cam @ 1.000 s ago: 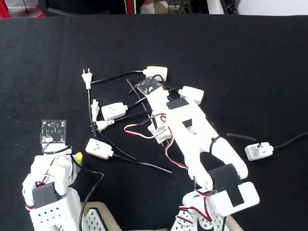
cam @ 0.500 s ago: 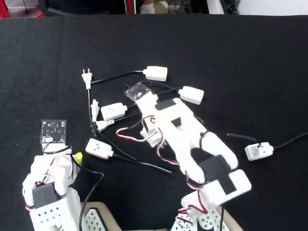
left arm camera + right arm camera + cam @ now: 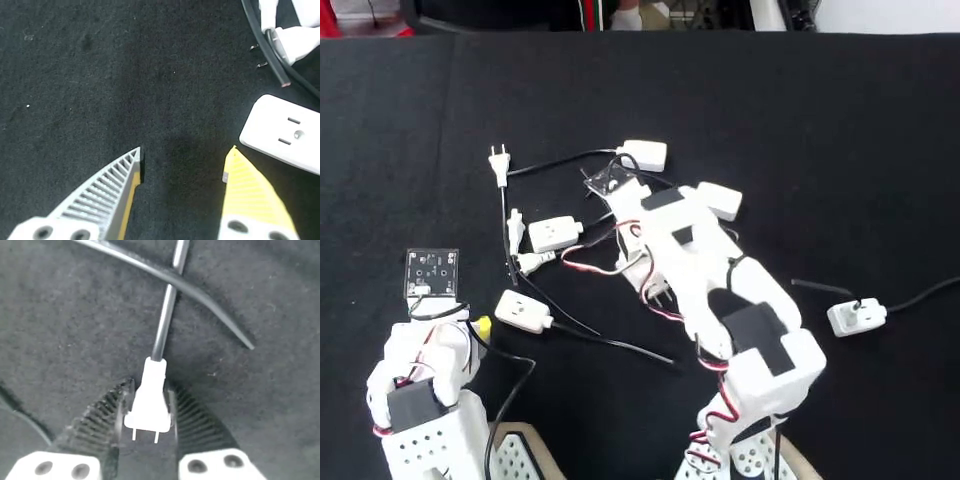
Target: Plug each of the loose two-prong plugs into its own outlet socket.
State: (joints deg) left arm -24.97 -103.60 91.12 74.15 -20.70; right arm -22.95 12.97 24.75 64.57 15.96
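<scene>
The right end effector (image 3: 148, 387) is clenched on a white plug (image 3: 148, 407), one finger on each side of its body. The prongs point back toward the wrist. Whether the plug is lifted off the bench (image 3: 820, 120) cannot be told. Its black cord (image 3: 167, 315) runs straight ahead over the cloth, and a second cord (image 3: 200, 290) crosses over it.

The right arm (image 3: 700, 270) rises from its base at the near edge and slants left and away to the bench's middle, its wrist over a tangle of cords. A far socket (image 3: 645, 153) lies just beyond the wrist and a side socket (image 3: 720, 198) just to its right. Left of the wrist lies a third socket (image 3: 555, 232), with two loose plugs (image 3: 517, 228) (image 3: 532, 262) close beside it. A far plug (image 3: 500, 160) lies beyond them. A lone socket (image 3: 855, 317) sits toward the right edge.

The left end effector (image 3: 185, 150) is released, fingers spread over bare cloth, and a near socket (image 3: 285, 132) lies just beside its yellow finger (image 3: 247, 190). The left arm (image 3: 420, 385) is folded at the near left corner.
</scene>
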